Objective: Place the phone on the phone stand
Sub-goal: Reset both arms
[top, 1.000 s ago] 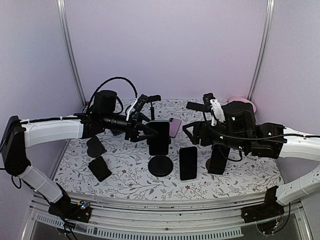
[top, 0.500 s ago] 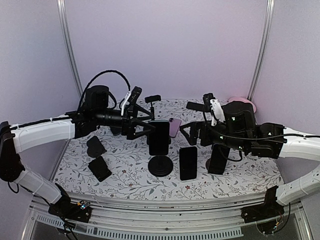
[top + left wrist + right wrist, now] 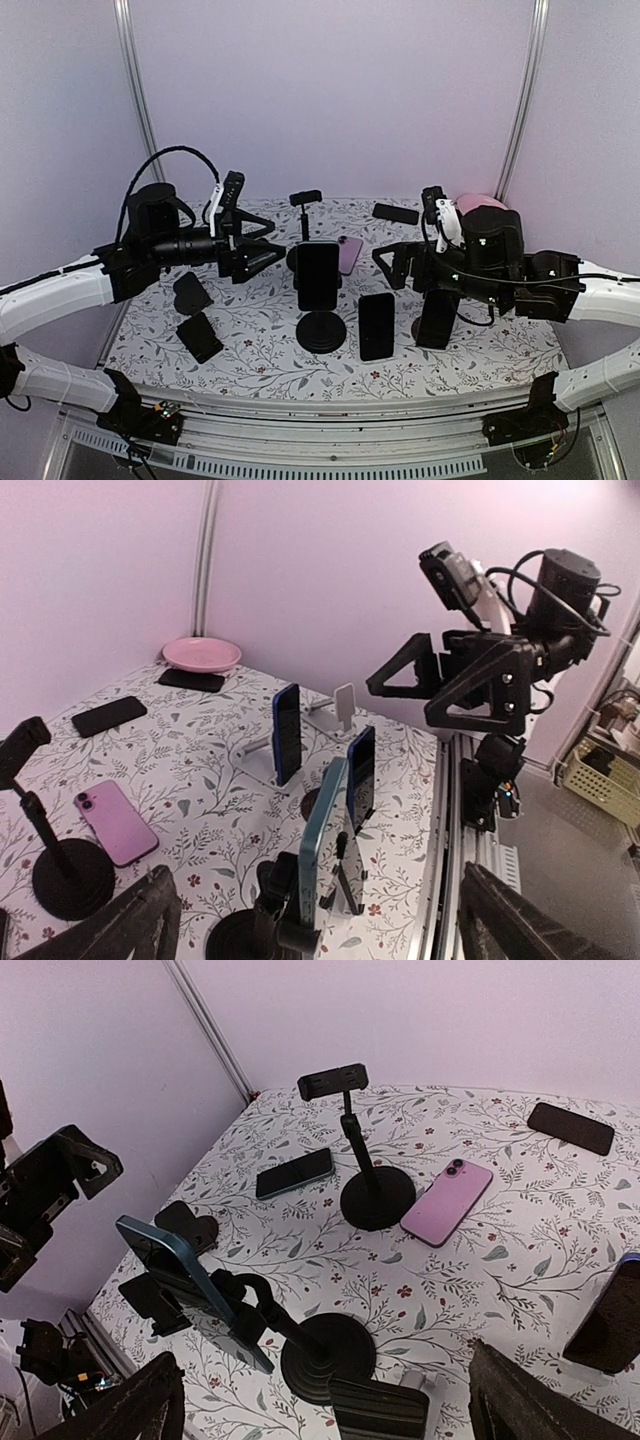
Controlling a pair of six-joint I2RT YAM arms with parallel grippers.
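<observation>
From above, the dark-screened phone with a pale blue frame [image 3: 318, 275] hides the clamp [image 3: 243, 1322] of the black round-based phone stand [image 3: 321, 331] holding it upright on the worktop [image 3: 250, 350]; the right wrist view shows that clamp. Either side, apart, the left gripper [image 3: 266, 244] and right gripper [image 3: 386, 268] have jaws spread. The right arm [image 3: 520, 282] half-covers another upright dark phone [image 3: 436, 322].

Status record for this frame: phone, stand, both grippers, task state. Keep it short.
phone: standing on end, seated in the stand's holder
phone stand: round base on the table, mid-table
left gripper: open, empty, apart from the phone on its right
right gripper: open, empty, apart from the phone on its left
task state: phone looks placed, neither gripper touching it
nearby: pink phone lying flat behind the stand; empty stand further back
</observation>
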